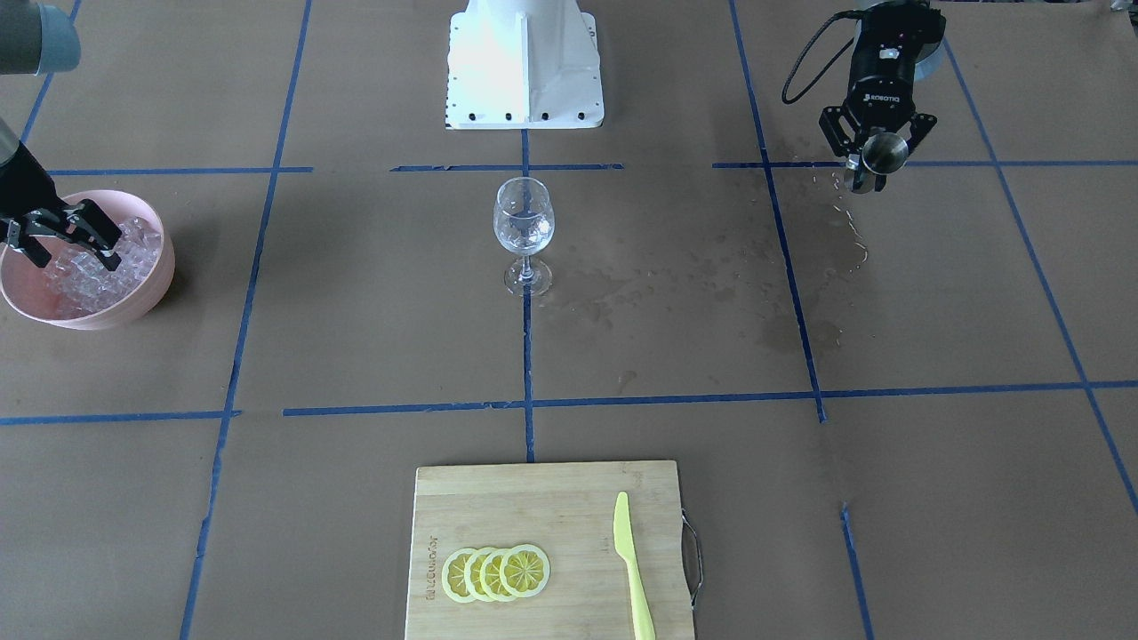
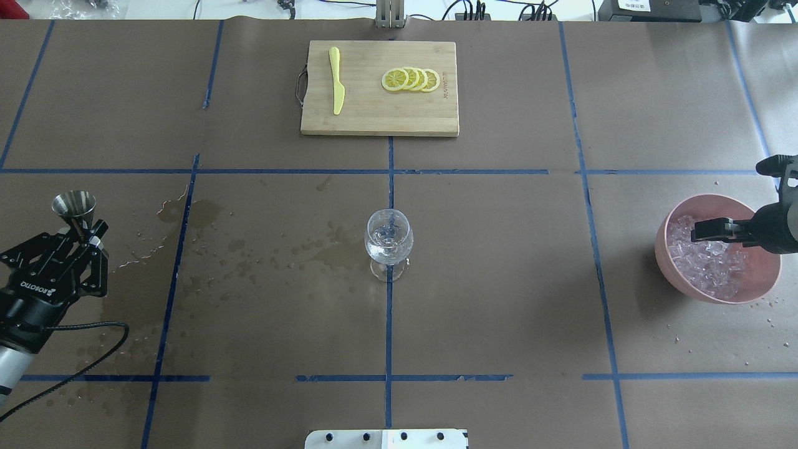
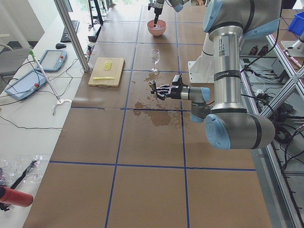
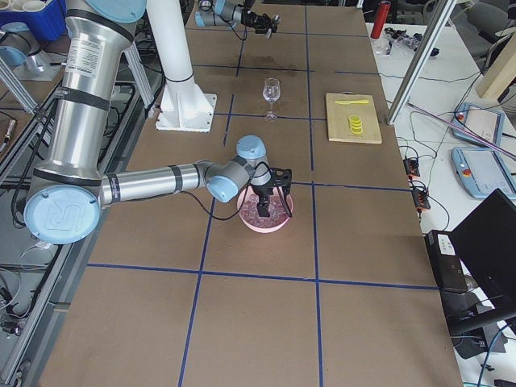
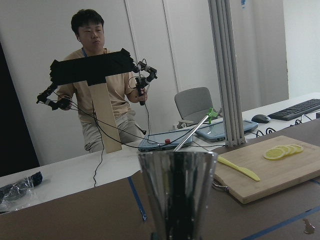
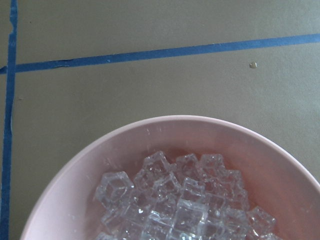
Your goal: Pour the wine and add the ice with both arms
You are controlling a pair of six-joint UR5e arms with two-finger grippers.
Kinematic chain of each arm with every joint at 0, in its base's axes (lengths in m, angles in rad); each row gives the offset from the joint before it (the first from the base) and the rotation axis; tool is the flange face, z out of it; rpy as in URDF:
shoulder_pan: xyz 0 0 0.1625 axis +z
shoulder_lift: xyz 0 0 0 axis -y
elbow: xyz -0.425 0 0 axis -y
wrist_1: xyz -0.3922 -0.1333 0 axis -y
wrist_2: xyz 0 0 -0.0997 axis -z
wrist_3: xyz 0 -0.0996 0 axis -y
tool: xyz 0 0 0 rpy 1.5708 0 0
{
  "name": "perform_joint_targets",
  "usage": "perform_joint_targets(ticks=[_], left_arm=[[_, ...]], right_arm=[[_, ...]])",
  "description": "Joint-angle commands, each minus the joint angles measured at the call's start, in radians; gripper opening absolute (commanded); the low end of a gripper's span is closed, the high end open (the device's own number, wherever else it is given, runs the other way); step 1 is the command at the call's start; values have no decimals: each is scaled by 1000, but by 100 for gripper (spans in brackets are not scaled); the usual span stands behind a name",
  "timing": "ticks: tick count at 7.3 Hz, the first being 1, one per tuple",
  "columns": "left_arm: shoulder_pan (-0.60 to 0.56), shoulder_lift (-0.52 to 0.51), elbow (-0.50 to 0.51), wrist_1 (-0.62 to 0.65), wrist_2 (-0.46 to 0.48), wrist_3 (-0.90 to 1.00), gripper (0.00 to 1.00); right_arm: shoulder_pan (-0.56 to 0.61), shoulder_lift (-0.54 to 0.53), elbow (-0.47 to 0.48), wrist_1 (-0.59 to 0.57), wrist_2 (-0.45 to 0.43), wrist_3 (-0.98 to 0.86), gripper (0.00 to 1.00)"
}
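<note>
A clear wine glass (image 1: pixel 524 233) (image 2: pixel 388 243) stands at the table's centre, with a little clear wine (image 2: pixel 386 251) barely visible in its bowl. My left gripper (image 2: pixel 84 236) (image 1: pixel 867 164) is shut on the waist of an upright steel jigger (image 2: pixel 74 206) (image 5: pixel 177 192), well to the glass's side and above a wet patch. At the other end of the table, a pink bowl (image 2: pixel 764 277) (image 1: pixel 151 293) holds a heap of ice (image 2: pixel 707 265) (image 6: pixel 180 200). My right gripper (image 2: pixel 697 231) (image 1: pixel 76 256) hangs open just over the ice, nothing between its fingers.
Wet spill patches (image 2: pixel 280 249) spread between the jigger and the glass. A wooden cutting board (image 2: pixel 374 118) at the far side carries lemon slices (image 2: pixel 411 79) and a yellow knife (image 2: pixel 336 87). The white robot base (image 1: pixel 524 62) stands behind the glass. A person stands beyond the table.
</note>
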Motion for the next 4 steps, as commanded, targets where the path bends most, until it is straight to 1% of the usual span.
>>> perform_joint_targets(ticks=[1, 2, 3, 4], left_arm=[[1, 0, 1, 2, -3, -3, 0], [1, 0, 2, 3, -5, -3, 0], [1, 0, 2, 3, -6, -3, 0], [1, 0, 2, 5, -8, -3, 0]], right_arm=[[-11, -17, -1, 1, -2, 6, 94], [-10, -23, -2, 1, 1, 6, 75], [-11, -21, -2, 1, 4, 6, 60], [-11, -23, -2, -1, 4, 5, 51]])
